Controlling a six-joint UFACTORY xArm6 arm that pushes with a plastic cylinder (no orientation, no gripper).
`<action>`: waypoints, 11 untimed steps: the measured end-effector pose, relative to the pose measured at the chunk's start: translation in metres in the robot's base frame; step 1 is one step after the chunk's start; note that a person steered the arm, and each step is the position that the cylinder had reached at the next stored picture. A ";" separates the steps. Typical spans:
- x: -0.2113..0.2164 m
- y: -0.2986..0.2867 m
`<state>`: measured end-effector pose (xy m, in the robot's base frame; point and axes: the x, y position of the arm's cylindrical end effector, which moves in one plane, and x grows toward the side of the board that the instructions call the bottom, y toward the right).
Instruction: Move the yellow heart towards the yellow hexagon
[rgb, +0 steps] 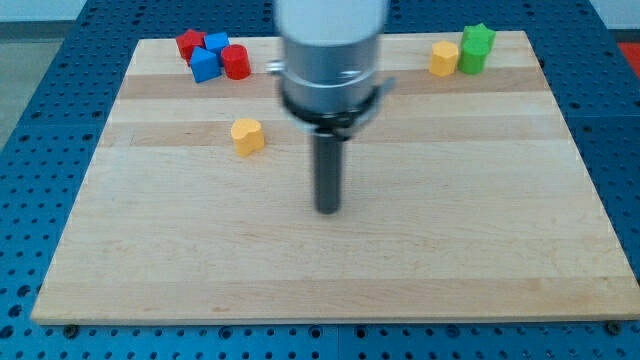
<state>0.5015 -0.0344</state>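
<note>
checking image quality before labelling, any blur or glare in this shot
Camera view: the arm's grey upper body is soft and out of focus; my tip and the yellow heart look fairly sharp; lighting is even, shadows faint, no strong glare on the wooden board.

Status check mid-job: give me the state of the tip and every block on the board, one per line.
My tip: on bare board, right of and below the yellow heart, touching no block.
Yellow heart: alone, left of centre.
Yellow hexagon: top right, against the green block.
Green block: top right, right of the hexagon.
Red blocks: two, top left cluster.
Blue blocks: two, same cluster, packed with the reds.
</note>
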 end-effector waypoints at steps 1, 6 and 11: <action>-0.012 -0.070; -0.090 -0.075; -0.165 0.046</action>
